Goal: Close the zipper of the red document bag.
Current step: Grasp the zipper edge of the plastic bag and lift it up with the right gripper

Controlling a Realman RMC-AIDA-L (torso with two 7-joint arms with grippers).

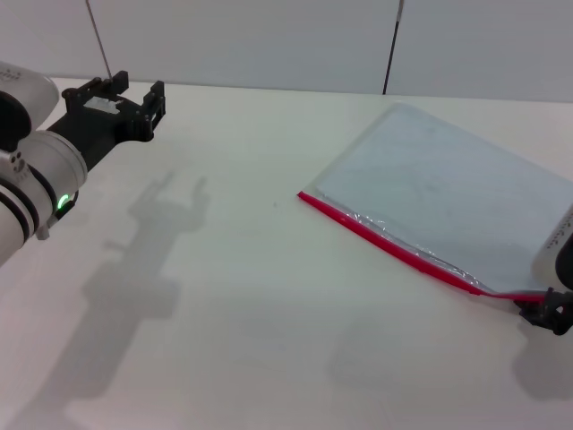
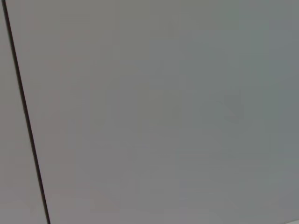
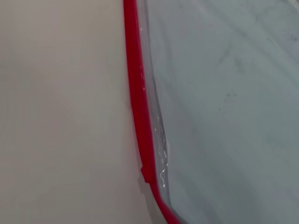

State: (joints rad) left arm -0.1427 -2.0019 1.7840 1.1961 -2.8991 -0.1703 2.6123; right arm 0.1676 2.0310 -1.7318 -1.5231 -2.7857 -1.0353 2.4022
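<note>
Head view has my right gripper [image 1: 548,311] low at the near right end of the zipper [image 1: 394,246], almost cut off by the frame edge, and I can't tell for sure whether its fingers are closed on that end. From there the red strip runs along the near long edge of the red document bag [image 1: 448,193], which lies flat on the white table [image 1: 251,313] on my right side. My left gripper [image 1: 134,100] hangs well apart over the far left of the table, fingers spread, holding nothing.
</note>
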